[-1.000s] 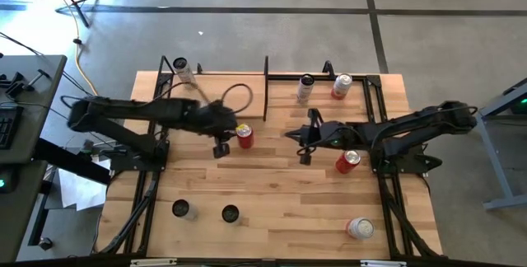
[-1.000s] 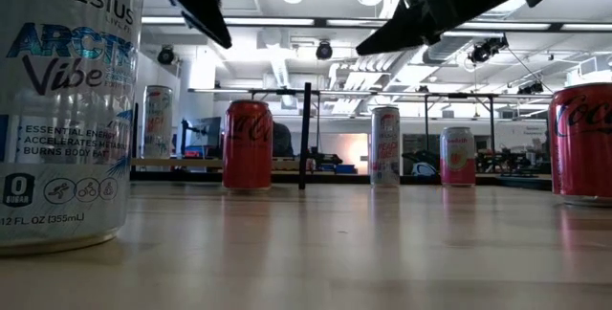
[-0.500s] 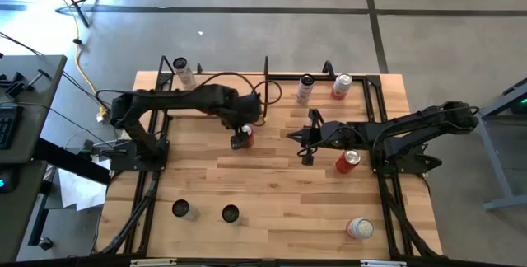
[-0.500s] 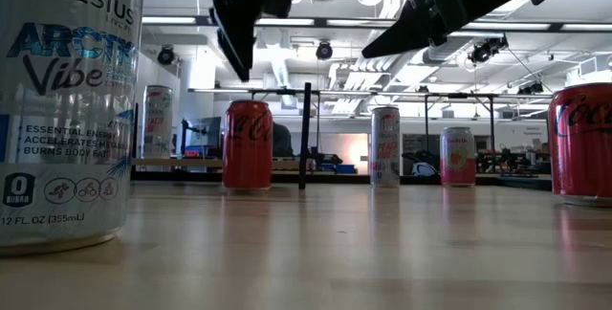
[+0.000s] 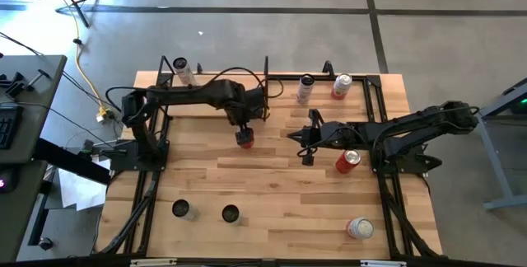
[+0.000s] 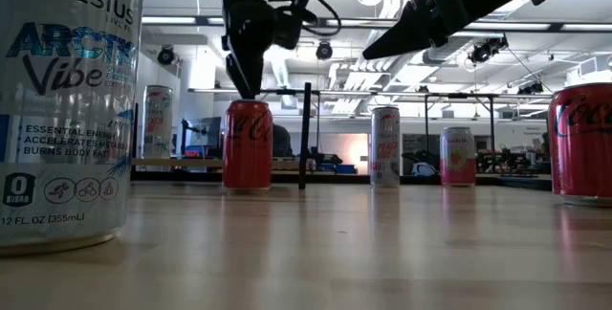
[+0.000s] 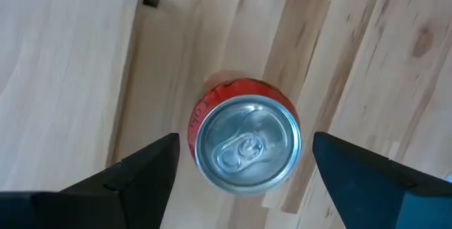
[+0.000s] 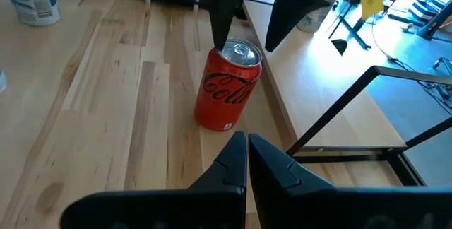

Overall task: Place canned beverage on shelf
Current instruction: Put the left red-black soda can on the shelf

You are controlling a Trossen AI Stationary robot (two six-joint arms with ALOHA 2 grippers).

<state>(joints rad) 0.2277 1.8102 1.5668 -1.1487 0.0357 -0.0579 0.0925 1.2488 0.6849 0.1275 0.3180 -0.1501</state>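
Upright red cola can (image 7: 246,143), silver top, seemingly unopened

Red can (image 7: 245,141) upright between spread pincer (image 7: 244,160) fingers (image 7: 134,169).

The can (image 5: 244,139) stands on the tabletop (image 5: 272,193) just before the shelf (image 5: 329,106), left gripper (image 5: 244,132) above.

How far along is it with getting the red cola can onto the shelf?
Early. Done: the left gripper is lined up, open, directly over the red cola can. In hand: nothing; the can stands on the tabletop beside the shelf. Left: grasp, lift, set it on the shelf. The right gripper waits shut nearby.
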